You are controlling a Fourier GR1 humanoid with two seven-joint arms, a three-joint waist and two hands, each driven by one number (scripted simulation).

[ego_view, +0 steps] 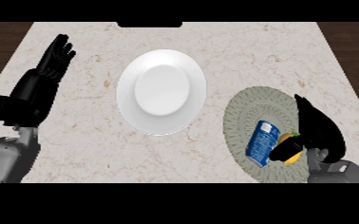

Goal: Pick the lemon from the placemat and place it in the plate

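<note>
A yellow lemon point(292, 157) lies on the round grey-green placemat point(254, 108) at the right, mostly hidden under my right hand point(319, 128). The thumb and fingers of that hand curl round the lemon, which still rests on the mat. A white plate point(162, 91) sits in the middle of the counter, to the left of the mat, with nothing on it. My left hand point(54, 61) stays open at the far left, fingers up, resting.
A blue packet point(262, 141) lies on the placemat just left of the lemon, close to my right thumb. A dark slab point(149, 24) sits at the counter's far edge. Marble counter point(91, 137) lies between plate and left arm.
</note>
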